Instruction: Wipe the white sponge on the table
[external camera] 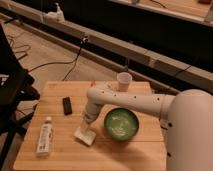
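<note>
Sponge: small flat rectangular white sponge [85, 136] lies on the square light-wood plank table [127, 156], at 8 o'clock of the round green bowl [121, 123]
Gripper: the gripper [87, 124] is closed, seemingly pinching the sponge's 12 o'clock edge
Done: sponge grasped, down on the wood
Left: by my judgement, the wiping strokes
</note>
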You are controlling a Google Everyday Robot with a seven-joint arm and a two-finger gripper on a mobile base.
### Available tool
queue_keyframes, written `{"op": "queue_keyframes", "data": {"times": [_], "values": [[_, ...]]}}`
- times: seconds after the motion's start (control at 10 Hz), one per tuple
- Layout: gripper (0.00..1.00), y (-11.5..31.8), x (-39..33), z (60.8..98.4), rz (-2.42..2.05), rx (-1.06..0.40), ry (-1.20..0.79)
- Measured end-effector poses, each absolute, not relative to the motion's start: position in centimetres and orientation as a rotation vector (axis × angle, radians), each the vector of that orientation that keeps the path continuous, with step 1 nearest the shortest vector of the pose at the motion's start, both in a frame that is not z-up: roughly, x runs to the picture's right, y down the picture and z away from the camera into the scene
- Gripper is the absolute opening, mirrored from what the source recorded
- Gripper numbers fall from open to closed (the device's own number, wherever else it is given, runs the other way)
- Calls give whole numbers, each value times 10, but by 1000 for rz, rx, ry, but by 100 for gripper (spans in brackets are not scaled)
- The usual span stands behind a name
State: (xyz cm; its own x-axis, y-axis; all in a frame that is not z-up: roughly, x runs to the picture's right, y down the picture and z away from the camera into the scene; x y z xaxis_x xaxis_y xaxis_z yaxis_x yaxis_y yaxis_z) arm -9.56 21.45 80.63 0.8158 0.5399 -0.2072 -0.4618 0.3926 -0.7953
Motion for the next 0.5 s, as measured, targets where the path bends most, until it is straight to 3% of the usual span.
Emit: {"op": "queue_keyframes", "data": {"times": [0.5], "values": [[0, 192, -80, 845, 586, -899, 5]]}}
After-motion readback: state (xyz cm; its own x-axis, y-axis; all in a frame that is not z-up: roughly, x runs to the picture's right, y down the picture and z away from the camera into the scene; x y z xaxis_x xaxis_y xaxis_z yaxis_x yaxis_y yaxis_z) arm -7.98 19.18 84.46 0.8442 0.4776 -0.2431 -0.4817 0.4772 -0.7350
